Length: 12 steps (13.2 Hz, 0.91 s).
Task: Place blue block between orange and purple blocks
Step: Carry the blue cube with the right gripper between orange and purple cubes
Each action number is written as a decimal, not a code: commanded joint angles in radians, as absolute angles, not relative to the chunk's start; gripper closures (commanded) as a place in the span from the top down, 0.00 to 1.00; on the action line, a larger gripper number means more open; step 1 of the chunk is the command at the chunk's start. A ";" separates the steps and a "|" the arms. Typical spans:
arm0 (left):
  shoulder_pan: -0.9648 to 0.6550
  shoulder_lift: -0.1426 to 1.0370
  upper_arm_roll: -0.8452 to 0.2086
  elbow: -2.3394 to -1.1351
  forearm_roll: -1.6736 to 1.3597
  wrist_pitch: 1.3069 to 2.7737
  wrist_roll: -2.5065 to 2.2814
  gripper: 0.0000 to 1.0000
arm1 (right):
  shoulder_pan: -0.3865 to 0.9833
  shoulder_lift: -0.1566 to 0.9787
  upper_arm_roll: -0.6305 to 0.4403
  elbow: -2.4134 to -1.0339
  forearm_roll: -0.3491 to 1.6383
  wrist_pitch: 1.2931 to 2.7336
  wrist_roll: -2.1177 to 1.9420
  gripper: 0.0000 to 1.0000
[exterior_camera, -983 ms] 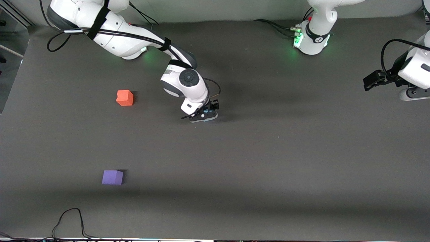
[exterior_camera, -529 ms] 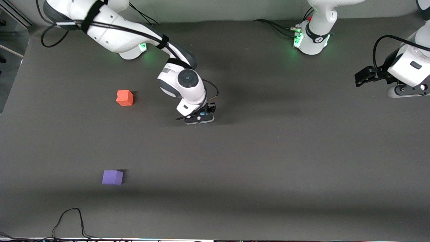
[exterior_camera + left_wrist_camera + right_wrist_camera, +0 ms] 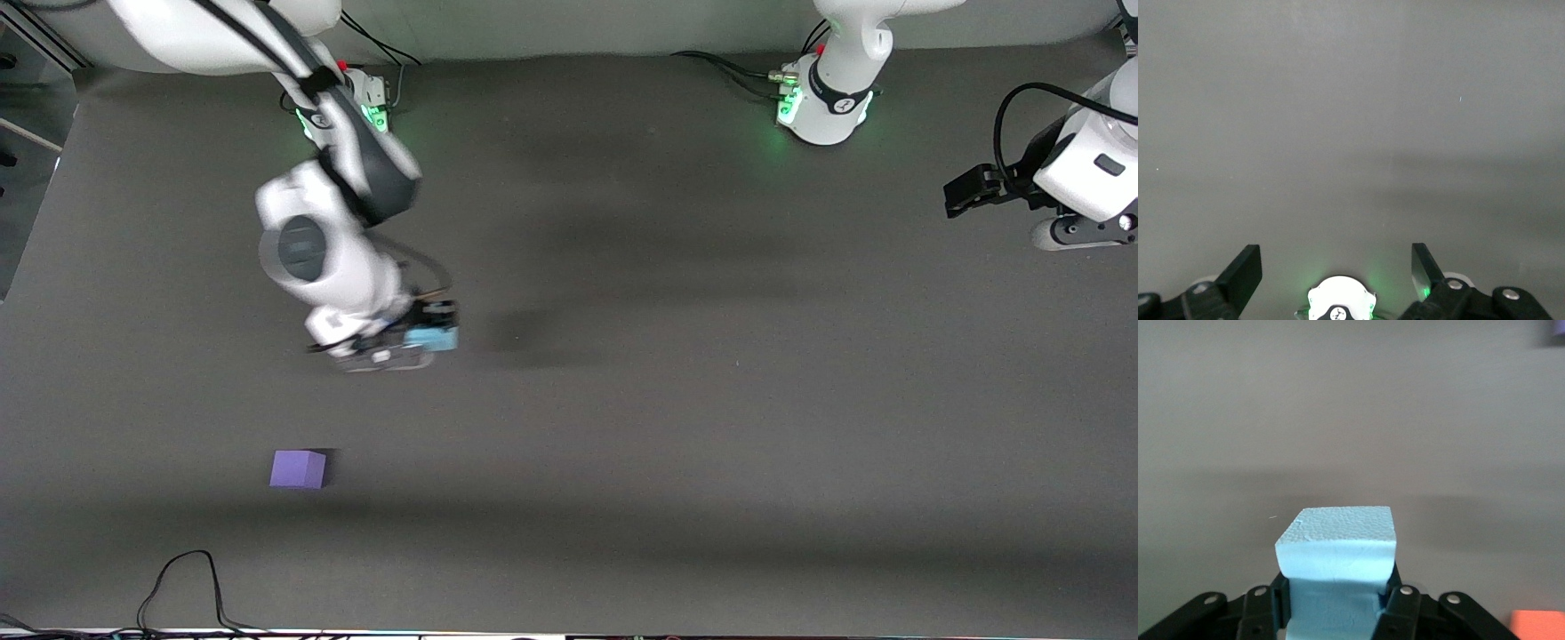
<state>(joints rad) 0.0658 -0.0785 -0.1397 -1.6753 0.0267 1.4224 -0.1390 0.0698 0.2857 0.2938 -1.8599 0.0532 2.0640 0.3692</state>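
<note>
The right gripper [image 3: 418,342] is clamped on the blue block [image 3: 433,339], a pale sky-blue grainy foam cube [image 3: 1336,550], up over bare table [image 3: 711,400] with open mat all round. The purple block [image 3: 298,468] lies at seven o'clock from it; an orange block [image 3: 1537,624] shows only in the right wrist view. The left gripper [image 3: 1336,267] waits spread wide at its table end.

1. No text, label, brand name, number or sign can be read anywhere in these views.
2. The left arm's base [image 3: 831,102] carries a small dark mark on its collar, too small to make out.
3. A similar dark mark shows on the white base [image 3: 1341,303] seen in the left wrist view; it cannot be read either.
</note>
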 commanded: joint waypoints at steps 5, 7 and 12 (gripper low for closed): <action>0.048 -0.087 -0.158 -1.663 0.028 1.382 -0.187 1.00 | 0.089 0.259 0.048 -1.989 0.103 2.080 0.120 0.28; 0.046 -0.081 -0.158 -1.664 0.031 1.379 -0.190 1.00 | 0.089 0.270 0.015 -2.058 0.103 2.175 0.051 0.28; 0.048 -0.083 -0.158 -1.664 0.022 1.384 -0.189 1.00 | 0.089 0.340 0.000 -2.135 0.078 2.367 0.025 0.28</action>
